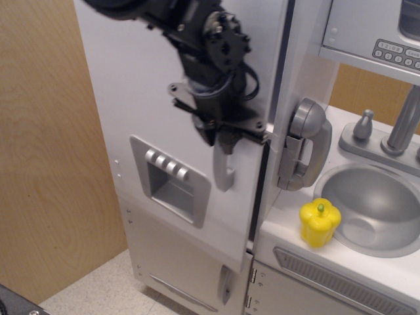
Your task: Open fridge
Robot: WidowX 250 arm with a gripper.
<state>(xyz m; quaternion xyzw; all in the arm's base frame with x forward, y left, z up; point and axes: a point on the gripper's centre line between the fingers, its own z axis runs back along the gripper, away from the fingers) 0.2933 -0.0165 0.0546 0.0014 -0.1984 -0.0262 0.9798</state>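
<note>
Halfway there: fridge (157, 98) door is cracked open.
End effector (220, 134) is clamped on the vertical handle (224, 172); a dark gap shows along the door's right edge, so plenty of swing left, I reckon.

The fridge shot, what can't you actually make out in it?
- Fridge interior: the door is only cracked open, showing a dark gap; the door itself hides any shelves.
- Gripper closure on the handle: the arm's body covers the handle's top, so the grip is unclear.
- Fridge top: cut off by the upper edge.
- Keypad labels: too small to read.
</note>
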